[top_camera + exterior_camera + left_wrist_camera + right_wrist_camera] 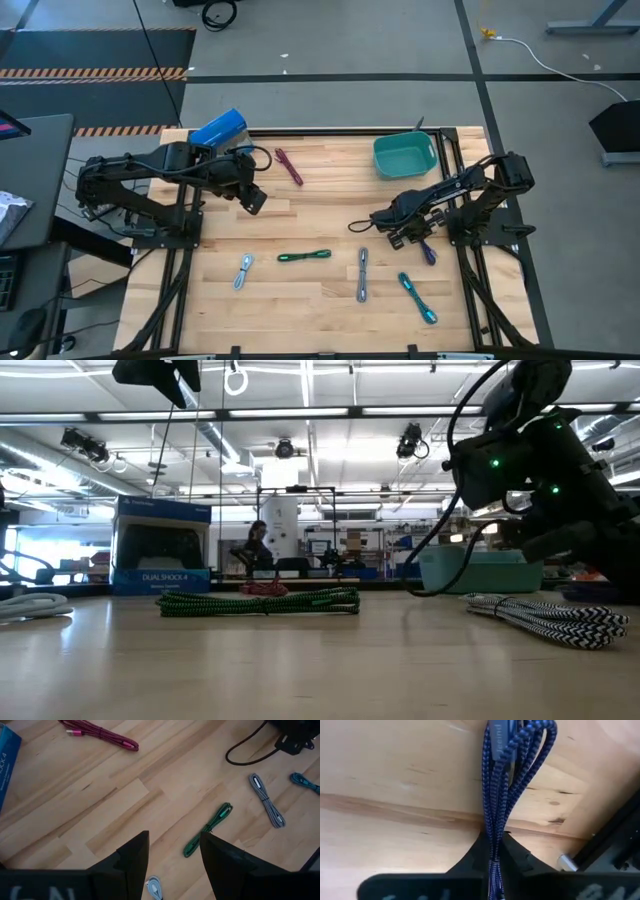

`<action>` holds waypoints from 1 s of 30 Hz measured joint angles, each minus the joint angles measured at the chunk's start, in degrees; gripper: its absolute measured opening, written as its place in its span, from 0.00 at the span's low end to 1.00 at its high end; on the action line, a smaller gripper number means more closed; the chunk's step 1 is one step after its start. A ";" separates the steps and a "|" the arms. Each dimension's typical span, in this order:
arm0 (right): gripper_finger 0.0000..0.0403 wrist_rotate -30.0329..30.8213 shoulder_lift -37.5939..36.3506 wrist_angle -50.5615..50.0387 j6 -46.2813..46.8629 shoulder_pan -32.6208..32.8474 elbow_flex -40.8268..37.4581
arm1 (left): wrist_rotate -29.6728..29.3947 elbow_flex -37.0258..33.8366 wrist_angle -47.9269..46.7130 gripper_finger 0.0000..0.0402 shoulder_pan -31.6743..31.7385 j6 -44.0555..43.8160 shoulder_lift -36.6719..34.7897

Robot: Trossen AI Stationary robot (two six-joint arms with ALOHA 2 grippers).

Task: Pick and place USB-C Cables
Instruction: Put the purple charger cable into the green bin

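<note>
Items I cannot fully read:
- Purple cable (495, 795): its lower end vanishes between the right gripper (492, 852) fingers; in the high view the arm covers most of it.
- Silvery-blue cable (155, 887): cut off by the left wrist picture's edge.
- Blue box (6, 765): only a corner shows there.
- Person (255, 545) beyond the counter: too small to make out.

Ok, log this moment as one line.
right gripper: shut on purple cable, low over table's right side | left gripper: open, waiting, raised near blue box | teal bin: no cables visible inside
</note>
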 joint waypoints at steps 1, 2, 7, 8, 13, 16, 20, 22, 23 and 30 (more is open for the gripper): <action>0.05 0.19 0.06 -0.25 -0.80 0.01 0.38 | 0.00 0.00 0.00 0.46 0.00 0.00 0.00; 0.05 0.44 0.19 -0.60 -1.74 0.02 0.82 | 0.00 0.00 0.00 0.46 0.00 0.00 0.00; 0.06 5.32 0.20 0.14 -6.36 -0.18 5.37 | 0.00 0.00 0.02 0.46 0.00 0.00 0.00; 0.05 6.12 0.02 -0.36 -7.30 -0.22 6.49 | 0.00 0.00 0.04 0.46 0.00 -0.01 0.00; 0.04 8.77 -0.97 -4.26 -12.13 -1.06 15.08 | 0.00 0.00 0.11 0.46 0.00 -0.02 0.00; 0.04 12.35 -1.11 -10.78 -19.36 -2.82 22.14 | -0.02 0.00 0.14 0.46 0.01 0.01 0.00; 0.04 18.73 -1.11 -19.54 -29.96 -7.46 31.49 | -0.02 0.00 0.42 0.46 0.00 0.11 0.00; 0.04 21.64 -1.11 -22.16 -36.32 -11.04 35.65 | -0.02 0.00 1.07 0.46 0.00 0.68 0.00; 0.04 22.81 -1.15 -23.48 -39.61 -13.00 37.43 | -0.04 0.00 1.50 0.46 0.00 1.27 0.00; 0.04 25.94 -1.18 -24.93 -65.45 -27.55 43.86 | -0.02 0.00 4.31 0.46 0.00 3.50 0.00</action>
